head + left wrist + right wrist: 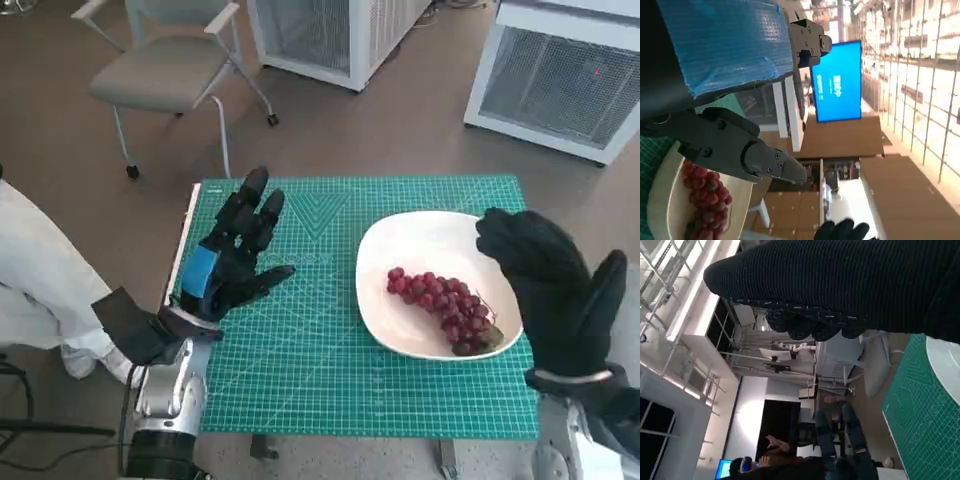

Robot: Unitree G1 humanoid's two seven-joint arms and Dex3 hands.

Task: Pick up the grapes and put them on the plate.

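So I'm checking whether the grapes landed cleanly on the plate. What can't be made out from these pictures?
- Head view: the right hand covers the plate's right rim, so that edge is hidden.
- Left wrist view: the left hand's fingers cover part of the grapes, and the picture's edge cuts them off.
- Right wrist view: only a sliver of plate shows, no grapes; the glove hides that hand's fingers.

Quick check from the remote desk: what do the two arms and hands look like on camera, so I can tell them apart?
The left hand is black and hard-shelled, with jointed fingers and blue tape across its back; its forearm is pale silver with a black wrist block. The right hand wears a black knitted glove, ribbed in the right wrist view, above a pale forearm.
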